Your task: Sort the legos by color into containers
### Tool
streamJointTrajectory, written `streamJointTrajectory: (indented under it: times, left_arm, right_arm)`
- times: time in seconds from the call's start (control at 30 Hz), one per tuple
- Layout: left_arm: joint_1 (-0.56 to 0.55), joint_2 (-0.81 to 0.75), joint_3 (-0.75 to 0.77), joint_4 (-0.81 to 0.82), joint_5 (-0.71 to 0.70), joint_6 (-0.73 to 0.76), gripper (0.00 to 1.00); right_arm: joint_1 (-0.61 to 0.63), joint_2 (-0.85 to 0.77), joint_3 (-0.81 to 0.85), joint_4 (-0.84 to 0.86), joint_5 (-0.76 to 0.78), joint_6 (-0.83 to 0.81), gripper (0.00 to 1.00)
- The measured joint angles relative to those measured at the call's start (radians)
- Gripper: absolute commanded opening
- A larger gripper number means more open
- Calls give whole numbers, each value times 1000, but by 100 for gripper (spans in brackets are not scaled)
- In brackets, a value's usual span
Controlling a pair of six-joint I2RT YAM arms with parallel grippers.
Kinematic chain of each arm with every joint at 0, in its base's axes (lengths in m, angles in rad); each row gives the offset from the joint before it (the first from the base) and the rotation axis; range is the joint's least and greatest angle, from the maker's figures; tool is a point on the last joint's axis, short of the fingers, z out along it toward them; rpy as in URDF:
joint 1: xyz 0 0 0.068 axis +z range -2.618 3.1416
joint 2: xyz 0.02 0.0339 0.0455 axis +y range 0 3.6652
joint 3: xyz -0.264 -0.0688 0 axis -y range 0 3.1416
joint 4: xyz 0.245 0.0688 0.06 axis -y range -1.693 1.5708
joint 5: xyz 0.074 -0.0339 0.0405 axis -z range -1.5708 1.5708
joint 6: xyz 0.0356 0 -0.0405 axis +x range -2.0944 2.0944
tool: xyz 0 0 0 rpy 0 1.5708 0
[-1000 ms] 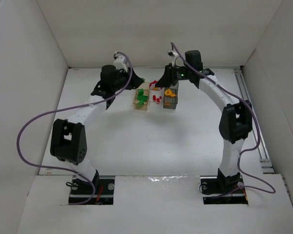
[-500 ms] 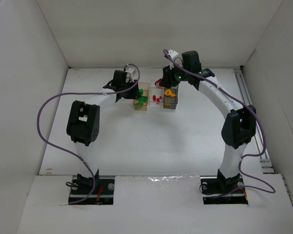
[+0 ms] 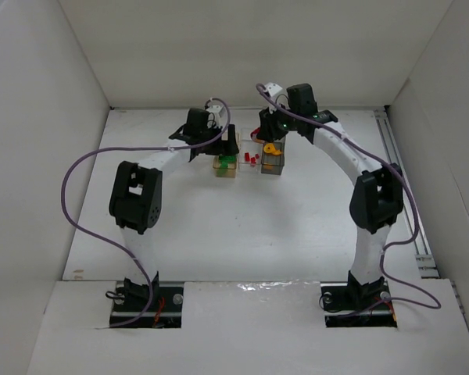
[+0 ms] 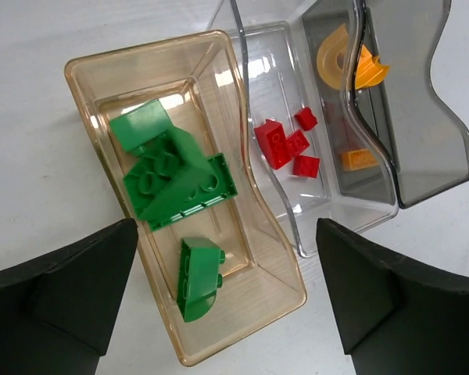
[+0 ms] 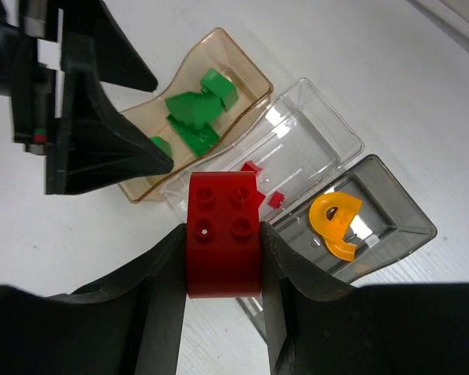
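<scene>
Three containers stand in a row: amber (image 4: 86,94), clear (image 4: 297,226) and dark grey (image 4: 430,156). Green legos (image 4: 176,176) lie in the amber one, and a curved green piece (image 4: 197,277) rests near its close end. Small red legos (image 4: 285,144) are in the clear box, and orange pieces (image 4: 348,66) in the grey one. My left gripper (image 4: 227,305) hangs open above the amber box, holding nothing. My right gripper (image 5: 223,262) is shut on a red rounded lego (image 5: 223,234), held above the table just short of the clear box (image 5: 328,125).
Both wrists crowd the boxes at the table's far middle (image 3: 250,162), and the left gripper's black fingers (image 5: 102,148) are close beside my right gripper. White walls enclose the table on three sides. A rail (image 3: 402,187) runs along the right edge.
The left arm came down over the amber box and its gripper opened; a green piece now lies there. The right arm shifted slightly left, still holding the red lego.
</scene>
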Motion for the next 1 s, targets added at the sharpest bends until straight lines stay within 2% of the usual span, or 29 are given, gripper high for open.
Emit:
streamJointTrajectory:
  times: [0.2,0.47,0.57,0.67,0.8,0.83,0.87,0.97,1.0]
  left_arm:
    - [37,-48,7,-16,2,-21,100]
    - [276,-388,-13,18,35,-35,100]
    - [315,-497,-40,31,48,-28,100]
    - [316,-542,-80,44,75,-16,100]
    - [314,-536,-154,13,84,-12,100]
    - [314,-531,-166,1,82,-9,100]
    - [314,-525,-176,-16,79,-6,100]
    - [314,-510,-181,-42,62,-1,100]
    - [314,-506,-181,-45,50,1,100]
  right_arm:
    - [7,65,27,-1,61,-13,0]
    - [57,194,125,3,122,-47,0]
    - [69,245,156,3,138,-50,1]
    - [74,292,190,4,164,-53,5]
    - [74,330,218,5,206,-55,33]
    - [75,335,222,6,215,-55,50]
    - [75,336,224,6,224,-55,58]
    - [75,336,224,7,243,-56,79]
    - [76,335,222,10,247,-56,81]
